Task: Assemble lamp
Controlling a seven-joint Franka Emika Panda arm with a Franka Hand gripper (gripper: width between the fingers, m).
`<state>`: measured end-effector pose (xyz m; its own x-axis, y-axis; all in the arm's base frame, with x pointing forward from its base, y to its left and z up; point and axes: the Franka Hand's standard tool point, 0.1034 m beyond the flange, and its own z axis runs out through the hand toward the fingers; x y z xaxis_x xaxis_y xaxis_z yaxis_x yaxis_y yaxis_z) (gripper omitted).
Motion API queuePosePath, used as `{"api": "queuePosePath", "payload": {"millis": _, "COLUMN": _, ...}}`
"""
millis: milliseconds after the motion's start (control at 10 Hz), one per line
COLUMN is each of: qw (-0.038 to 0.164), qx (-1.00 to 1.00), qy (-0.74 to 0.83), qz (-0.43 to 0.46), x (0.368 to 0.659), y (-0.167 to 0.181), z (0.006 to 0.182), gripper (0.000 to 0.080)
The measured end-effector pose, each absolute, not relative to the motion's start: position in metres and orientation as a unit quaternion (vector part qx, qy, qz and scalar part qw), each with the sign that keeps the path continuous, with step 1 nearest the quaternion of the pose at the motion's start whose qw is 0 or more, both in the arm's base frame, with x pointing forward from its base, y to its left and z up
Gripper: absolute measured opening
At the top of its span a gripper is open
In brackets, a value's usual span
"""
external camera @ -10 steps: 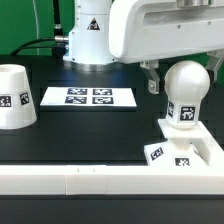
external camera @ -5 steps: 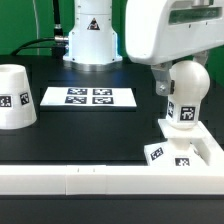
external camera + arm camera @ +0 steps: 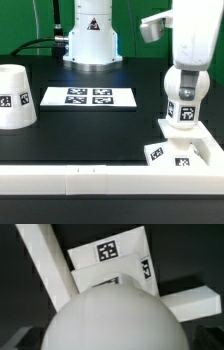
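Observation:
The lamp's bulb [image 3: 183,108] stands upright on the square base [image 3: 195,150] at the exterior view's right, just behind the rail. My gripper [image 3: 183,84] has come down over the bulb's round head, with a dark finger [image 3: 167,88] showing beside it. In the wrist view the bulb [image 3: 115,314] fills the near part of the picture, with the tagged base [image 3: 122,264] below it. My gripper [image 3: 115,341] straddles the head with the jaws wide apart, dark at both sides, and I see no contact. The tapered shade [image 3: 15,97] stands alone at the exterior view's far left.
The marker board [image 3: 88,97] lies flat at the back middle. The long white rail [image 3: 80,180] runs along the front edge and also shows in the wrist view [image 3: 45,258]. The arm's white pedestal [image 3: 90,35] stands behind the marker board.
The arm has turned its gripper nearly in place. The gripper, already over the bulb earlier, now sits around its head. The bulb, base and shade have not moved.

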<state>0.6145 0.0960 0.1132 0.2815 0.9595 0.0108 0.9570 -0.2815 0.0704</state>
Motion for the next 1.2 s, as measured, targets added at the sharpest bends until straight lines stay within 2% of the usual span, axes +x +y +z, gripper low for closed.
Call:
{"api": "queuePosePath", "payload": {"millis": 500, "qw": 0.044, "qx": 0.718, "qy": 0.695, "qz": 0.012, "x": 0.6151, "y": 0.0948, "z": 0.1128, "gripper": 0.0698}}
{"api": "queuePosePath", "payload": {"millis": 800, "qw": 0.045, "qx": 0.707, "qy": 0.705, "qz": 0.009, "x": 0.6151, "y": 0.0917, "z": 0.1126, "gripper": 0.0687}}
{"api": "queuePosePath", "payload": {"millis": 900, "qw": 0.044, "qx": 0.713, "qy": 0.699, "qz": 0.01, "x": 0.6151, "y": 0.0915, "z": 0.1126, "gripper": 0.0576}}
{"api": "queuePosePath", "payload": {"millis": 1200, "qw": 0.043, "qx": 0.744, "qy": 0.666, "qz": 0.012, "x": 0.6151, "y": 0.0915, "z": 0.1126, "gripper": 0.0577}}
